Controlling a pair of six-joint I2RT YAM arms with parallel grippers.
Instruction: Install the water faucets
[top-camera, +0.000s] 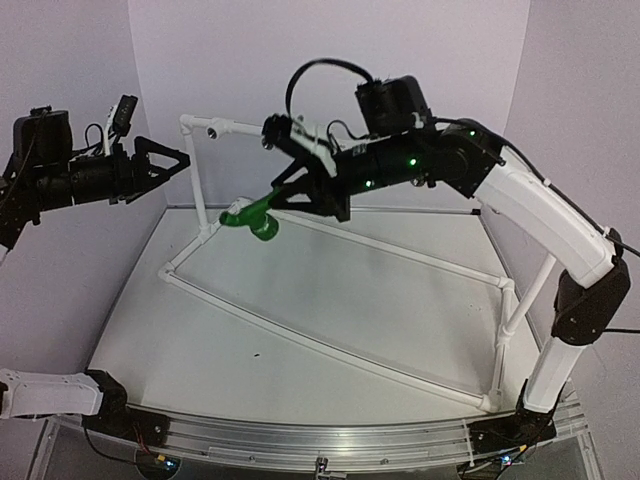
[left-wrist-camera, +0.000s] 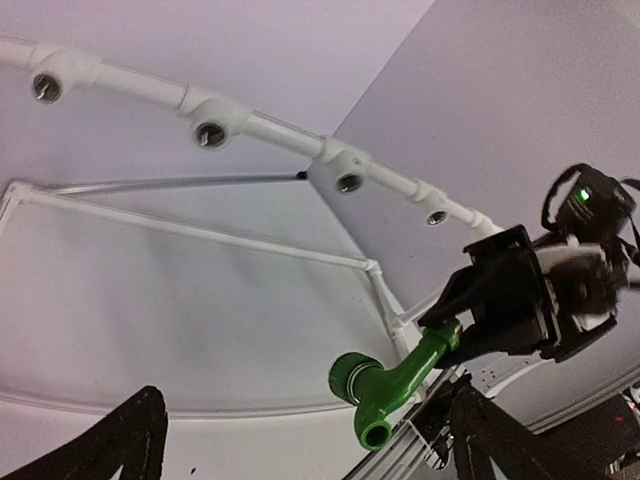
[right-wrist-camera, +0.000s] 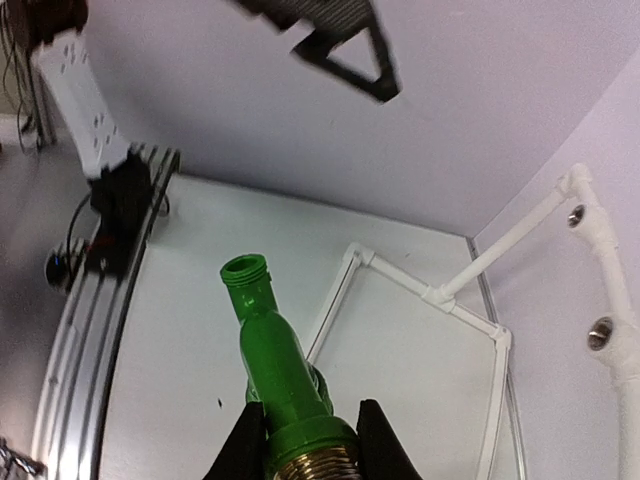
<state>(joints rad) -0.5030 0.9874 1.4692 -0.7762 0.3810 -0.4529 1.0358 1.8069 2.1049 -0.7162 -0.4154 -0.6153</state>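
A green water faucet (top-camera: 252, 214) hangs in the air over the back left of the table, and my right gripper (top-camera: 287, 193) is shut on it. In the right wrist view both fingers (right-wrist-camera: 246, 446) clamp the faucet (right-wrist-camera: 272, 355) at its collar, just above a brass threaded end (right-wrist-camera: 316, 468); its open green spout points away. My left gripper (top-camera: 178, 160) hovers open and empty to the left, beside the upper white pipe (top-camera: 232, 127). From the left wrist, the faucet (left-wrist-camera: 398, 383) sits ahead, apart from my spread fingers (left-wrist-camera: 125, 440).
A white pipe frame (top-camera: 330, 350) lies on the table, with uprights at the back left and front right (top-camera: 507, 335). Its raised bar carries several tee fittings with dark round sockets (left-wrist-camera: 210, 132), (left-wrist-camera: 348, 182). White walls stand close behind and at both sides.
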